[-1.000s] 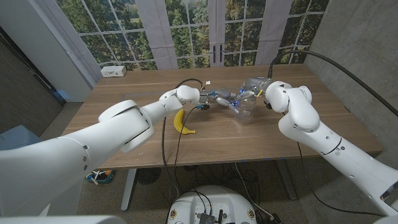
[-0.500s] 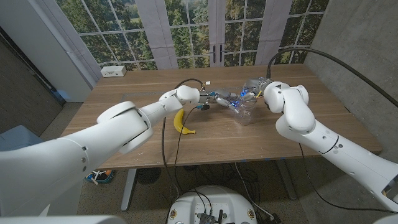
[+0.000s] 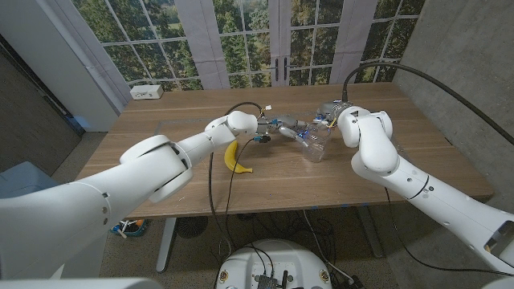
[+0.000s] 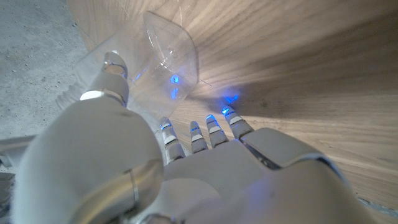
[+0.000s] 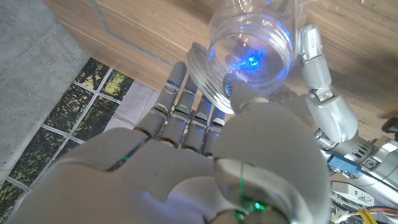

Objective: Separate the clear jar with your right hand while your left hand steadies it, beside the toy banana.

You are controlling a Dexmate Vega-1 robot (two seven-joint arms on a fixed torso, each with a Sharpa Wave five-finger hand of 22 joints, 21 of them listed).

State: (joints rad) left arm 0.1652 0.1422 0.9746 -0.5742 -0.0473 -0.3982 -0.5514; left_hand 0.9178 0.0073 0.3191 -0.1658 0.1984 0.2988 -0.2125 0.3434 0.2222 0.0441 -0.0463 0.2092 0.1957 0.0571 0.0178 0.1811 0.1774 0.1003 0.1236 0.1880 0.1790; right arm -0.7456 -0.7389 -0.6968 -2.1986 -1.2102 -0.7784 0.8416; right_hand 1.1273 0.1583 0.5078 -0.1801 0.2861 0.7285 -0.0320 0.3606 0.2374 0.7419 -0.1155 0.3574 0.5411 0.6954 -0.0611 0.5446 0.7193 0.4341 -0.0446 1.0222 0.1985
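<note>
Jar (image 3: 309,143) stands upright, slightly tilted, on worktop (image 3: 401,160) between hands: left hand (image 3: 277,128) holds base end, right hand (image 3: 328,120) grips lid (image 5: 205,84) end.

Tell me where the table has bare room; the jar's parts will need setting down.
Bare wood: the near strip in front of the toy banana, and the left stretch below the white box. Crowded mid-table: left hand, clear jar, right hand.

I've got the wooden table (image 3: 161,132) under me; the toy banana (image 3: 234,158) lies on it near the front edge, a white box (image 3: 146,91) sits at the far left corner, and cables (image 3: 215,177) trail across the boards.
</note>
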